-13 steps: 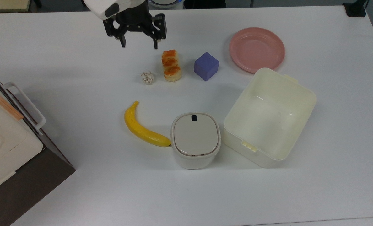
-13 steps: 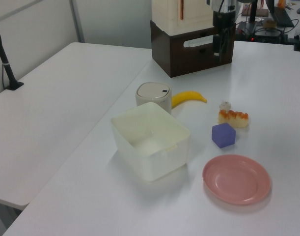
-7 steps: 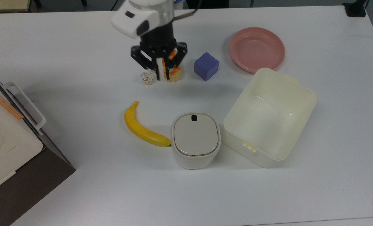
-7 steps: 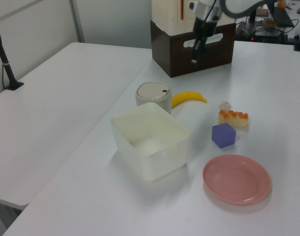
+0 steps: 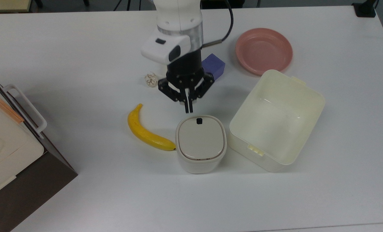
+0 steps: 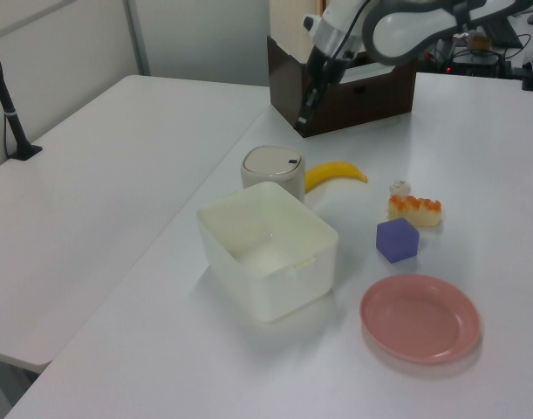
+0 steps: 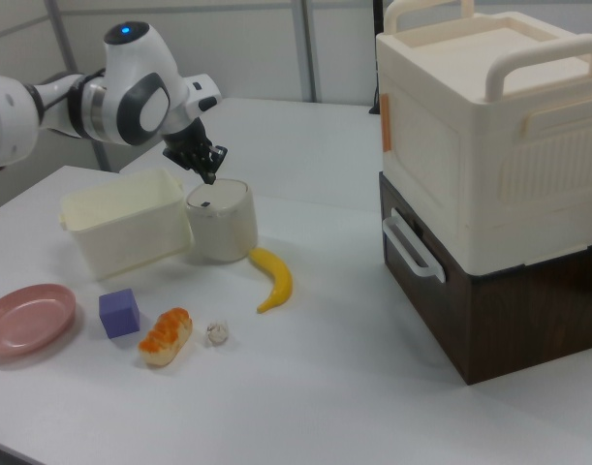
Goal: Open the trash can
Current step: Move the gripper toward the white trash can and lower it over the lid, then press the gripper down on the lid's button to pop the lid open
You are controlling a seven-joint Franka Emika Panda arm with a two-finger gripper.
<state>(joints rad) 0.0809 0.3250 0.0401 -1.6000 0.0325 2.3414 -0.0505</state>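
Approaching the trash can [image 5: 201, 144] from above, the gripper [image 5: 188, 110] is hanging over the table [image 5: 82, 58] just short of the can's far edge in the top view, with its two fingers drawn close together and nothing between them. The trash can is standing near the middle of the table, its flat lid [image 5: 200, 138] down, with the tip of a banana [image 5: 146, 131] touching or nearly touching its side on the top view's left and an empty cream tub [image 5: 277, 120] just beside it on the top view's right. The step in hand is judged to be the reach toward the lid, not yet the opening itself; no contact with the can is visible. The next move probably calls for carrying the fingertips a little farther over the lid, toward the small black square mark [image 5: 199, 120] near its edge, and lowering them to press there or catch the lid's rim, while keeping clear of the banana. Compared with half a second earlier, the gripper is now much nearer the can, having come away from the bread roll [image 7: 166, 336] and the small pale ball [image 5: 151, 79], and its fingers are closer together; the purple cube [image 5: 215, 64], the pink plate [image 5: 263, 51], the banana, tub and can are lying where they were.
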